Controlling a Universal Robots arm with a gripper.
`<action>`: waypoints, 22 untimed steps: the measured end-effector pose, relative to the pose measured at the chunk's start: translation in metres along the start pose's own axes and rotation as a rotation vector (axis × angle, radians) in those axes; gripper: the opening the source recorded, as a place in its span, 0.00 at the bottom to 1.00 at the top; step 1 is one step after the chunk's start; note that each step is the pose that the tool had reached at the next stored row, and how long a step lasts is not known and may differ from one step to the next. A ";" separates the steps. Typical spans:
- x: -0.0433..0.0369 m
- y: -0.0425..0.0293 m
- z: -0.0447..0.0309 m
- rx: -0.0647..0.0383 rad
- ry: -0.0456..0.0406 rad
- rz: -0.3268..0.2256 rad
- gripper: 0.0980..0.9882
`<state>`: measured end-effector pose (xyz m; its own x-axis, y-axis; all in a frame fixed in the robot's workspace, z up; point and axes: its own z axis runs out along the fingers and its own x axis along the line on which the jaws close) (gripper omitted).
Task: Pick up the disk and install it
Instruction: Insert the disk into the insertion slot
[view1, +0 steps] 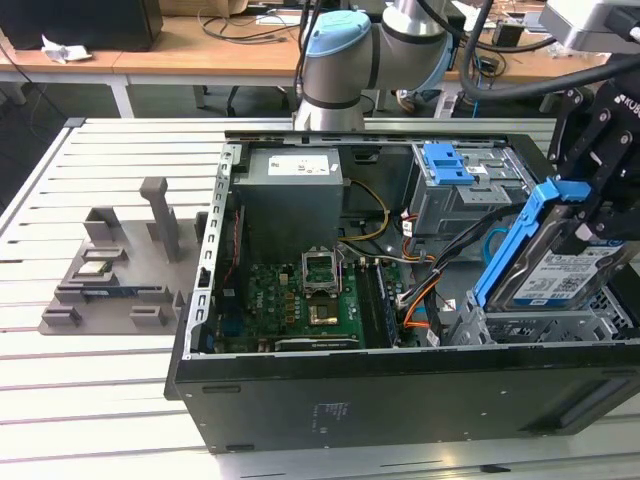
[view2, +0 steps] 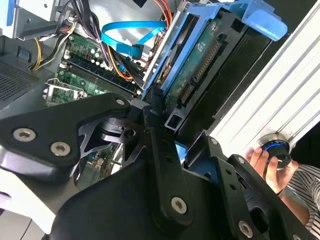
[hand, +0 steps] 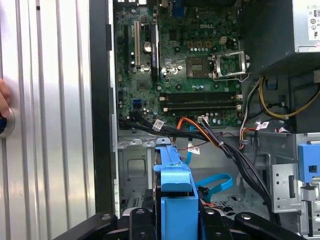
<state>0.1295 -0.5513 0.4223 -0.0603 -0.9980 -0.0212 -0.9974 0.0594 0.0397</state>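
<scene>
The disk, a silver-grey drive with a white-and-blue label in a bright blue carrier, hangs tilted on edge above the lower drive cage at the exterior view's right end of the open computer case. My black gripper is shut on the disk's upper end. In the second wrist view the disk's underside with its green board and connector faces the camera, and the black fingers clamp its near end. The first wrist view looks along the blue carrier held between the fingers.
The case holds a motherboard, a grey power supply, loose cables and an upper grey cage with a blue latch. A grey fixture lies on the slatted table at the exterior view's left. A person's hand rests on a button beside the case.
</scene>
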 end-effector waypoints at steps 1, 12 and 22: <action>0.0000 -0.0001 0.0010 0.000 0.0000 0.000 0.30; 0.0005 -0.0008 0.0210 0.000 0.0000 0.000 0.30; 0.0006 -0.0011 0.0280 0.000 0.0001 0.000 0.30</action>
<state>0.1295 -0.5513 0.3942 -0.0603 -0.9980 -0.0211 -0.9974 0.0594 0.0397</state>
